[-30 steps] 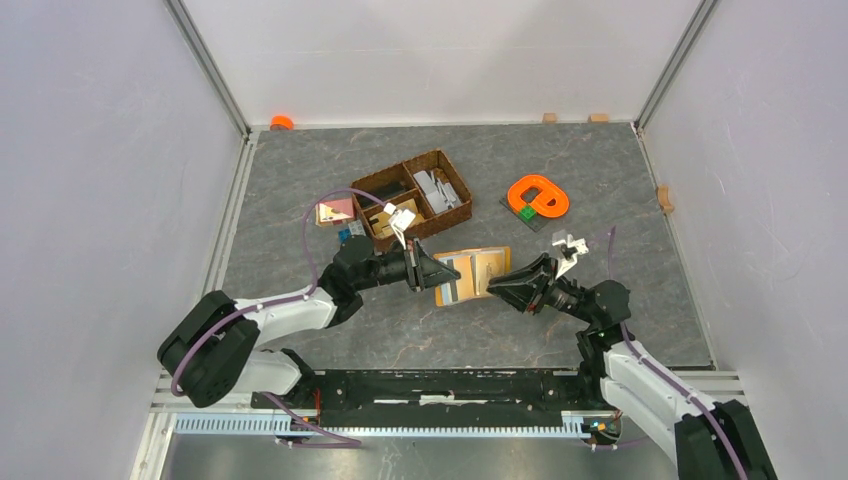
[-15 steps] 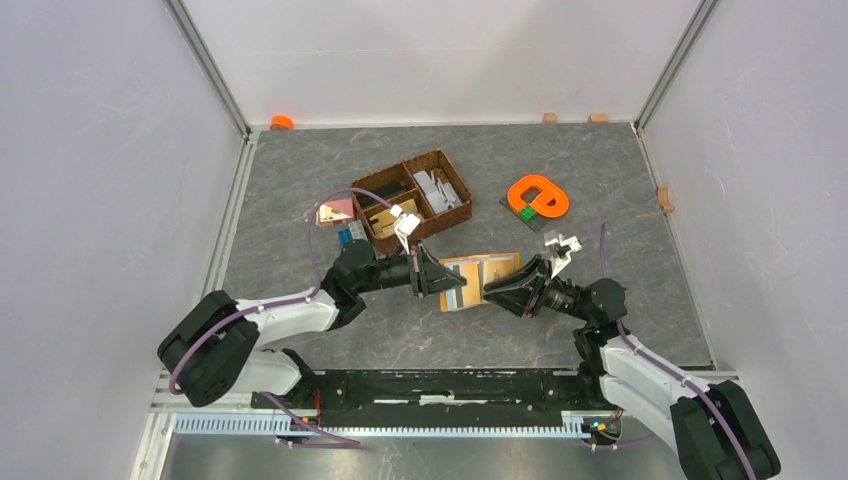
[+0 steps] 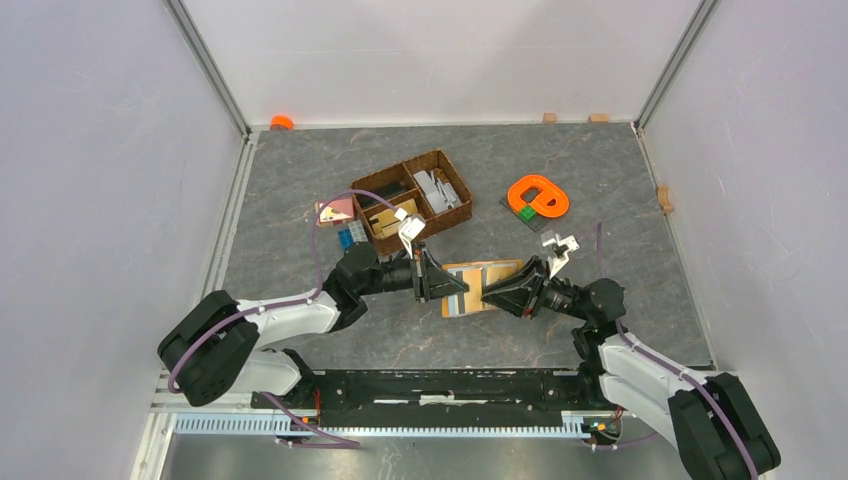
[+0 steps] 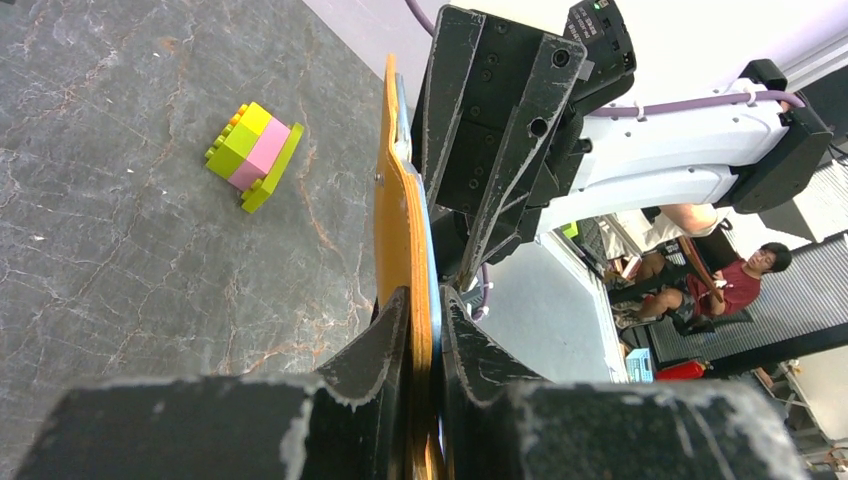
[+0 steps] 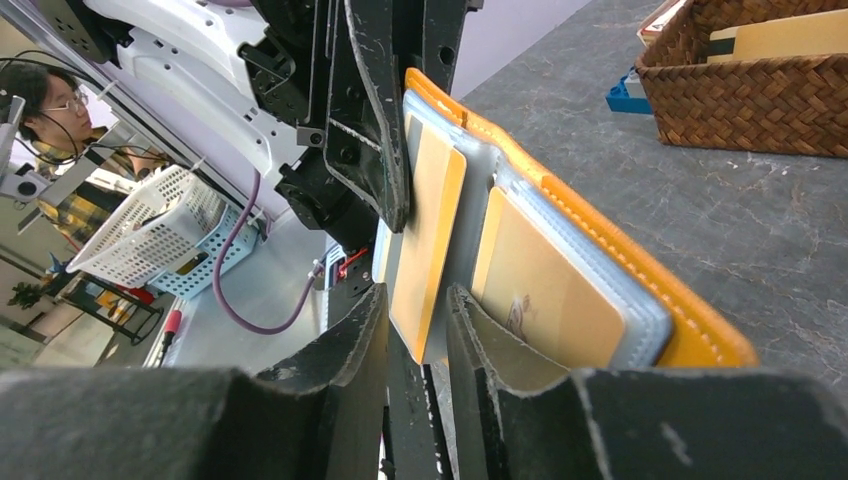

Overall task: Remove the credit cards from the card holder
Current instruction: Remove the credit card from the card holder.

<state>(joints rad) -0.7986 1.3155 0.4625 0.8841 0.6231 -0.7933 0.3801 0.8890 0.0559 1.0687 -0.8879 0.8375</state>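
The card holder (image 3: 490, 280), mustard-orange with light blue panels inside, hangs open above the table centre. My left gripper (image 3: 448, 286) is shut on its left edge. The left wrist view shows the card holder (image 4: 402, 215) edge-on, pinched in that gripper (image 4: 425, 300). In the right wrist view the card holder (image 5: 690, 335) shows two tan credit cards. One card (image 5: 427, 215) sticks out of its pocket. Its lower corner lies between the fingers of my right gripper (image 5: 418, 295), which stand open with a gap. The other card (image 5: 545, 290) sits in its pocket. From above, my right gripper (image 3: 492, 292) meets the holder's near right side.
A brown wicker basket (image 3: 400, 168) with flat items stands behind the left gripper, also seen as the basket (image 5: 760, 100). An orange plastic ring (image 3: 538, 195) lies at the back right. A pink and tan item (image 3: 335, 211) and blue bricks (image 3: 350, 236) lie left of the basket. A toy-brick stack (image 4: 252, 155) sits on the table.
The left gripper carried the card holder slightly right and up. The right gripper slid left until its fingers reached the holder's inner face, around a card.
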